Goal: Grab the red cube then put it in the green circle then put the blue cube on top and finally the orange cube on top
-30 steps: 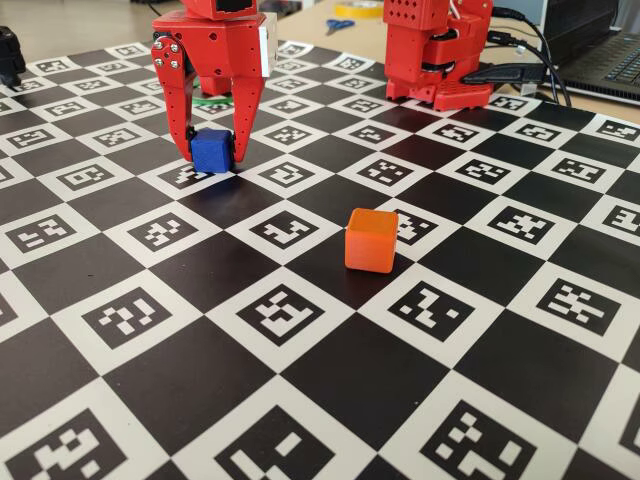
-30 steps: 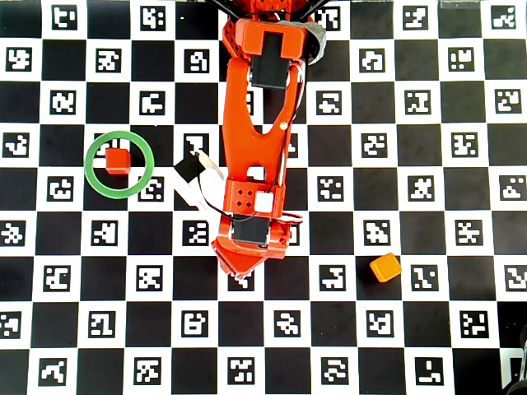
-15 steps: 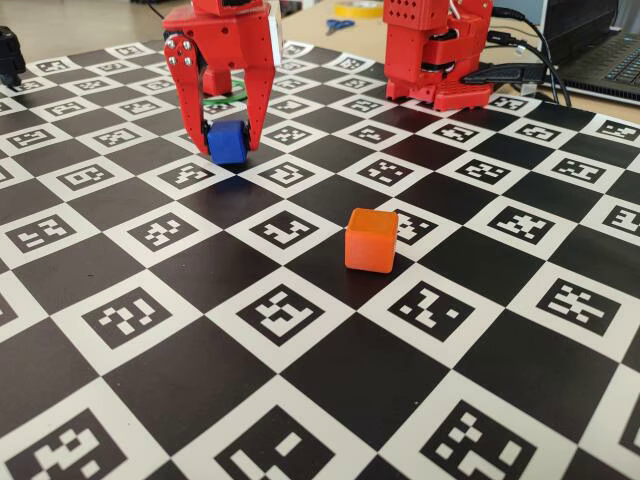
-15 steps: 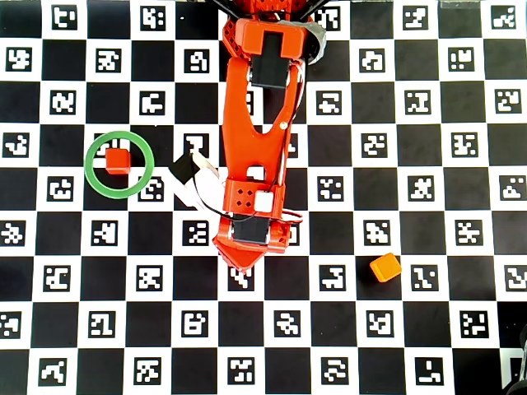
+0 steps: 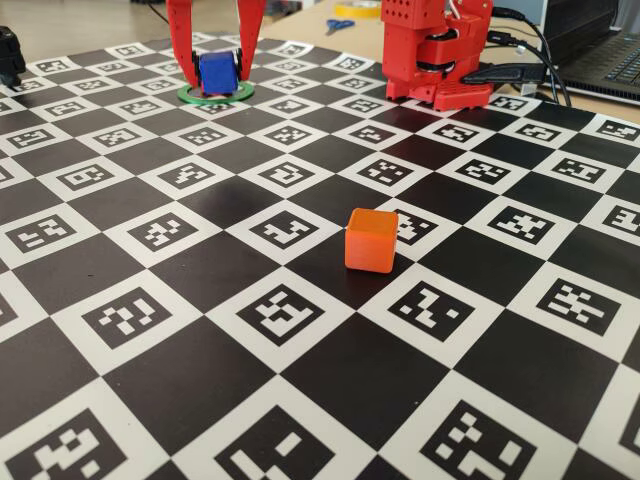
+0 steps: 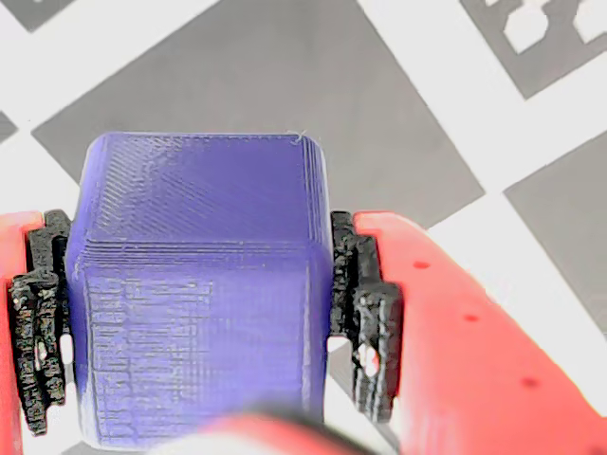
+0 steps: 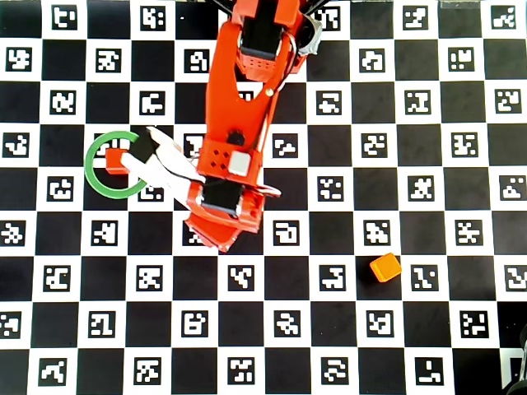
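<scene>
My red gripper [image 5: 217, 82] is shut on the blue cube [image 5: 217, 70] and holds it in the air, short of the green circle [image 5: 215, 99] at the far left of the board. In the wrist view the blue cube [image 6: 199, 284] fills the space between the black pads [image 6: 365, 313] of the gripper [image 6: 199, 322]. Seen from overhead, the red cube [image 7: 115, 162] lies inside the green circle [image 7: 90, 169], partly covered by the arm; the blue cube is hidden under the arm there. The orange cube [image 5: 371, 240] stands alone near the board's middle, and in the overhead view the orange cube [image 7: 384, 267] is at the lower right.
The arm's red base [image 5: 435, 50] stands at the far edge of the checkered marker board [image 5: 300, 400]. Behind it lie scissors [image 5: 338, 25], a yellow tape roll [image 5: 358, 8], and a laptop with cables [image 5: 590, 50]. A dark object [image 5: 8, 55] sits at the left edge.
The gripper has lifted the blue cube off the board and carried it away toward the green circle; the arm has swung left in the overhead view. The orange cube has not moved.
</scene>
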You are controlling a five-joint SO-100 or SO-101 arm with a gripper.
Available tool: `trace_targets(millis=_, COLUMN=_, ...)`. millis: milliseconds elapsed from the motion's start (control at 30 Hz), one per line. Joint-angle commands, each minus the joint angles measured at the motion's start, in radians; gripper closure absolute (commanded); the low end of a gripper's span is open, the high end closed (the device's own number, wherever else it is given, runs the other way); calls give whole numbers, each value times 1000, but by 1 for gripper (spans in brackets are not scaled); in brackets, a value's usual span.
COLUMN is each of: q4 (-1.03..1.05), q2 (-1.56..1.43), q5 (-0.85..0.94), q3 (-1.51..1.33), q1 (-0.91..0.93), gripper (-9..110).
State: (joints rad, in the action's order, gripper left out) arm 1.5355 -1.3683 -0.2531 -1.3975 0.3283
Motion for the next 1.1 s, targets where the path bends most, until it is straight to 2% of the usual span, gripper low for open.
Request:
trace_targets(millis=0, q4=46, q2=-147, q5=110, q3=89, q1=49, gripper=91)
trace_targets(millis=233, q4=95, q2=-212, q5=351, q3=69, q1=155, gripper=92)
trace_targets(millis=600, q4=55, q2=-209, q5=718, q3=103, q1=382, gripper=93)
trace_targets(millis=1067, q4=12, q2=-198, q5=988, q3=43, q1=565, gripper=94)
